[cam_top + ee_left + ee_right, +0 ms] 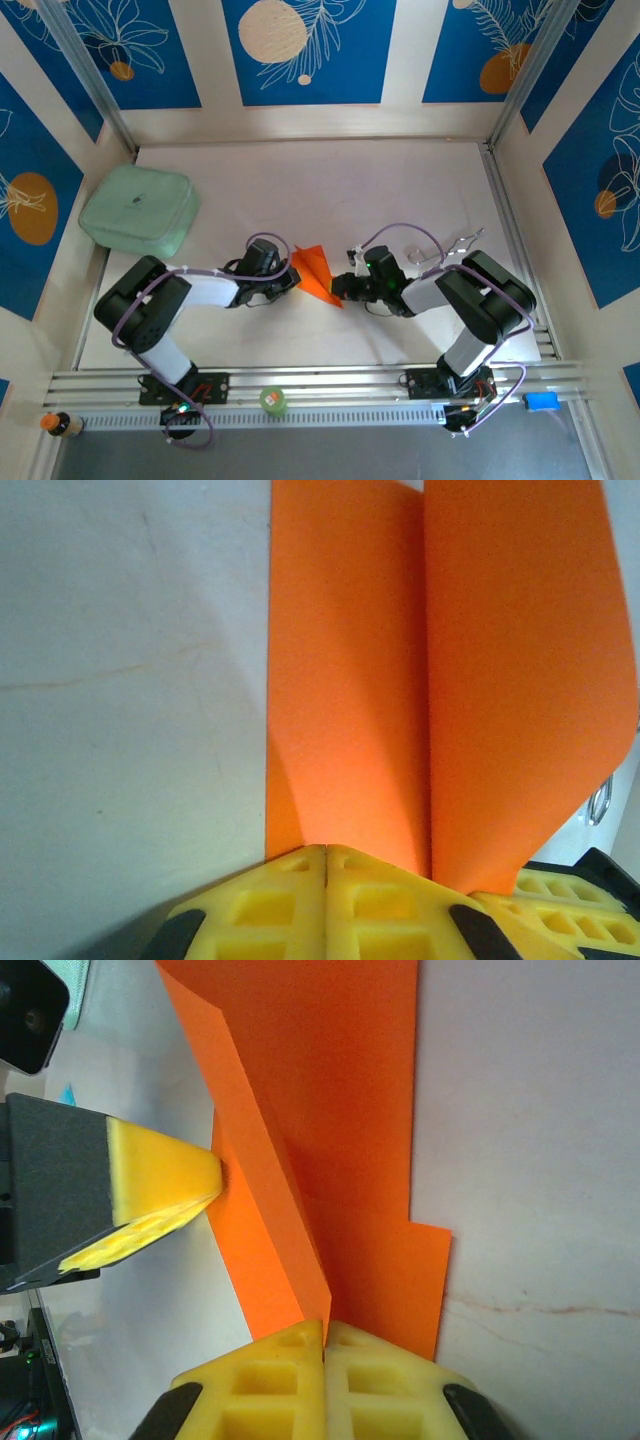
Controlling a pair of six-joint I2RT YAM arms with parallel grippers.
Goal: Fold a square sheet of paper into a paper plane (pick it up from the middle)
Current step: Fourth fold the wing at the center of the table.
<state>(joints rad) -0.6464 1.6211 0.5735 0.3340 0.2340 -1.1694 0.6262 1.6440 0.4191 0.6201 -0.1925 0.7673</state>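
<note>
Yellow ribbed pads (270,910) of the left gripper (326,852) are clenched together at the near edge of the creased, bright orange sheet of paper (350,680). The right gripper (325,1325) is clamped tight at the opposite edge. I cannot tell whether either one pinches the paper or merely presses on it. The sheet lies on the white table (400,180) between the two, a pointed wedge with one flap (265,1190) standing up.

The biggest risk is the arms pulling apart, which would tear the sheet or drag it askew. A lesser one is the upright flap springing open and spoiling the crease.
</note>
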